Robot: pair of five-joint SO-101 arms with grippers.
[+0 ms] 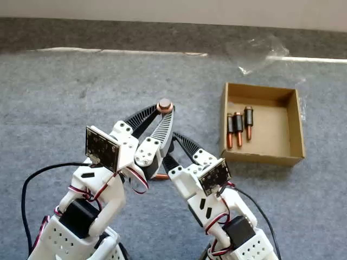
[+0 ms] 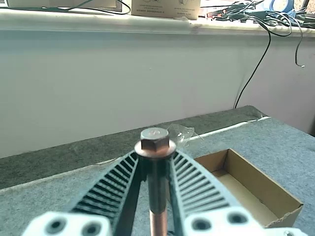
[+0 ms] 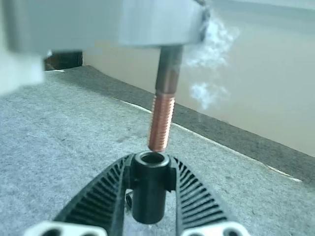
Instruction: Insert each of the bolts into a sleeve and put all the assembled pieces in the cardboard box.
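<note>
Our left gripper [image 2: 155, 160] is clamped on a bolt [image 2: 155, 142], fingers closed in to just the width of the shank. It's holding the bolt upright, hex head and washer sitting on top of the fingertips, copper thread pointing down. Our right gripper [image 3: 149, 166] is lower down, pinched around a black sleeve [image 3: 148, 191] that stands upright with its bore facing up. Those fingers are only as far apart as the sleeve is wide.

From the right wrist view the bolt's threaded tip sits right at the mouth of the sleeve, lined up with the hole. We can't tell if it's touching the rim or just above it.

In the high view both arms meet in the middle of the grey mat [image 1: 65, 97], left gripper on top and the right one tucked beneath it. A bit of copper [image 1: 161, 176] pokes out low down between the two arms, and we can't tell what it is.

The cardboard box [image 1: 261, 157] sits off to the right of the grippers, near but not touching. Three assembled pieces [image 1: 238, 128] lie in it side by side near its left wall, black sleeve ends toward the far side, copper threads toward the arms. A crumpled clear plastic bag [image 1: 259, 51] lies beyond the box at the far edge of the mat
</note>
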